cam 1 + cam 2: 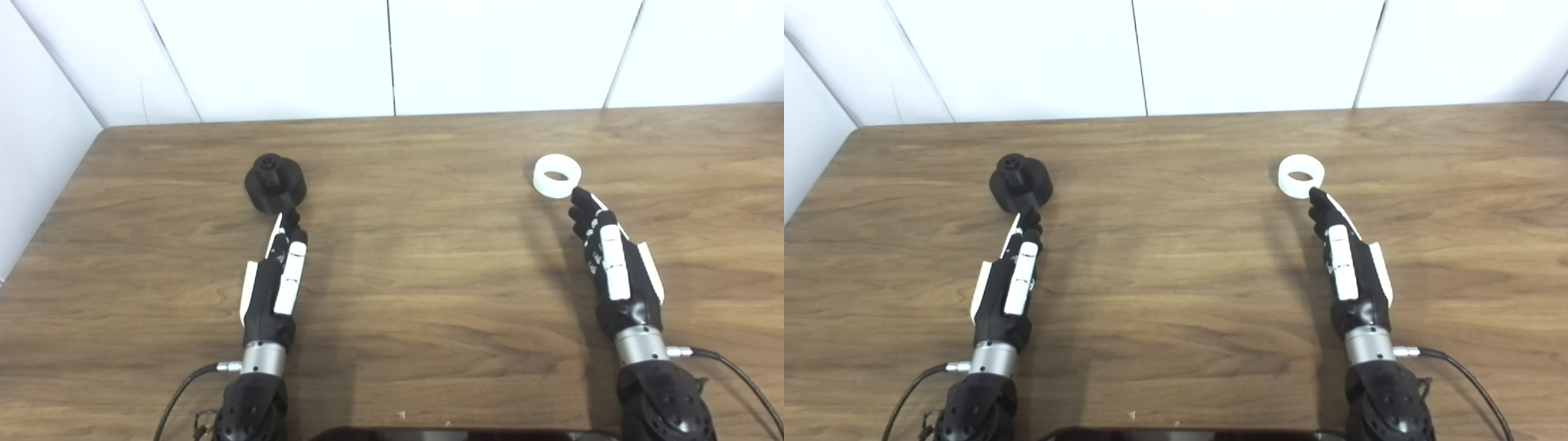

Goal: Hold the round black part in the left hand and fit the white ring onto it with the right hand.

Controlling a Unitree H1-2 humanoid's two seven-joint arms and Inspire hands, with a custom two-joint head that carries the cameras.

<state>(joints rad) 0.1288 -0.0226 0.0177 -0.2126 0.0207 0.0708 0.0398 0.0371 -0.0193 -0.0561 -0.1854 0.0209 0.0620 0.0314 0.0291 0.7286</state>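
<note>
The round black part (275,182) stands on the wooden table (429,275) at the left, with a small knob on top. My left hand (277,275) hovers open above the table just in front of it, fingers stretched toward it, fingertips (290,218) close to its near edge. The white ring (557,176) lies flat on the table at the right. My right hand (612,263) is open, fingers stretched toward the ring, fingertips (579,196) in the air, above and short of its near edge. Neither hand holds anything.
White wall panels (392,55) stand behind the table's far edge and along its left side. A dark object's edge (453,435) shows at the bottom centre. Cables (735,373) trail from both wrists.
</note>
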